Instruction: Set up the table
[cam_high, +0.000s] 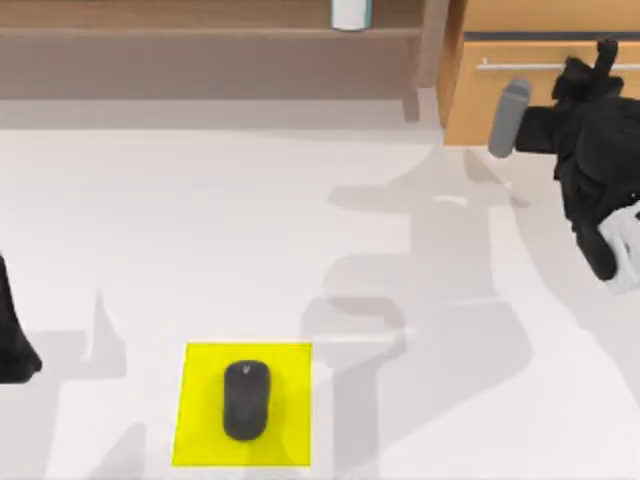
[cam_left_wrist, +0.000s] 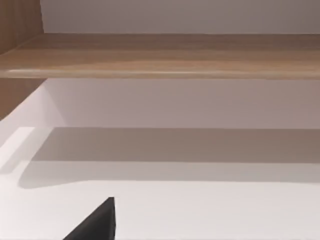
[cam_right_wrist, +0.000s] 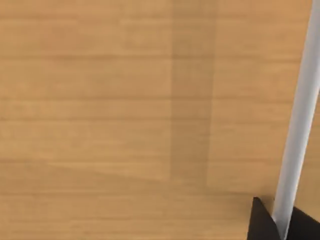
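Top view: a white desk (cam_high: 250, 230) spans the scene, with the right hand (cam_high: 606, 50) at the drawer cabinet (cam_high: 470, 90) at 1 o'clock.
A black mouse (cam_high: 246, 400) sits centred on a yellow mat (cam_high: 200, 440) at 6 o'clock. The wooden shelf (cam_high: 150, 30) runs along 11 to 12 o'clock, with a white cylinder (cam_high: 351, 13) standing on it. In the right wrist view, the right hand's 2 dark fingertips (cam_right_wrist: 262, 222) sit either side of the cabinet's silver handle bar (cam_right_wrist: 300, 125), touching it; clamped or not, I cannot tell. The left arm (cam_high: 15, 330) rests at 9 o'clock; its fingers' spacing I cannot tell.
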